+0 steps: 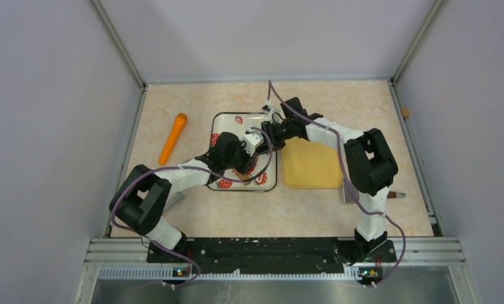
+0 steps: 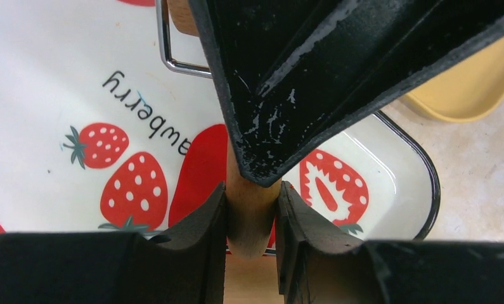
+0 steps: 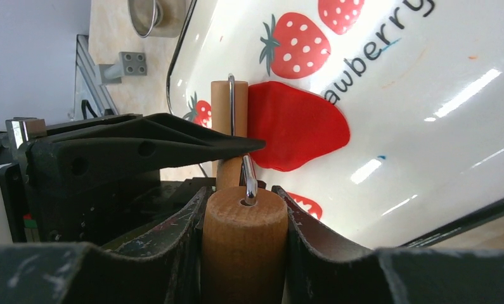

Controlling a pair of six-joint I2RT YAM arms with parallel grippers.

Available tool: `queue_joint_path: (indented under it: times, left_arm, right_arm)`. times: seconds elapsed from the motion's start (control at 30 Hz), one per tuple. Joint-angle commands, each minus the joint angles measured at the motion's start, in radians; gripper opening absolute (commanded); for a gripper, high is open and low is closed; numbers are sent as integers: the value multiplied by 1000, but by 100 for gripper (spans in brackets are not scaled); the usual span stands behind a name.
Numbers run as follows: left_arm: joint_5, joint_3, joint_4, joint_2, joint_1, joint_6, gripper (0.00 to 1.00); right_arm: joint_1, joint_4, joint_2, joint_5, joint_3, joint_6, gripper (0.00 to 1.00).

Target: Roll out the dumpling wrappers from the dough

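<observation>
The dough (image 3: 293, 123) is a flattened red blob on the white strawberry-print tray (image 3: 426, 95); it also shows in the left wrist view (image 2: 201, 168). A small wooden roller (image 3: 222, 114) with a wire frame is held above the tray. My right gripper (image 3: 244, 240) is shut on the roller's wooden handle. My left gripper (image 2: 250, 215) is shut on the roller's wooden end (image 2: 249, 202). Both grippers meet over the tray (image 1: 227, 126) in the top view, left (image 1: 248, 158) and right (image 1: 267, 134), and hide the dough there. No round wrappers are in view.
An orange toy microphone (image 1: 173, 137) lies left of the tray. A yellow board (image 1: 311, 163) sits right of it. A metal ring cutter (image 3: 151, 16) stands off the tray's edge. A metal tool (image 1: 395, 195) lies by the right arm.
</observation>
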Motion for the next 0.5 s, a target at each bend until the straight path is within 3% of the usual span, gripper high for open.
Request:
queue_joint_path:
  times: [0.0, 0.27, 0.47]
  left_arm:
    - [-71, 52, -140, -40, 25, -112, 0]
    - [-87, 65, -245, -106, 25, -144, 0]
    - [-50, 127, -265, -252, 25, -20, 0]
  right_arm:
    - [54, -31, 53, 86, 11, -48, 0]
    - [61, -31, 62, 67, 65, -38, 0]
    - [60, -24, -7, -6, 206, -44, 0]
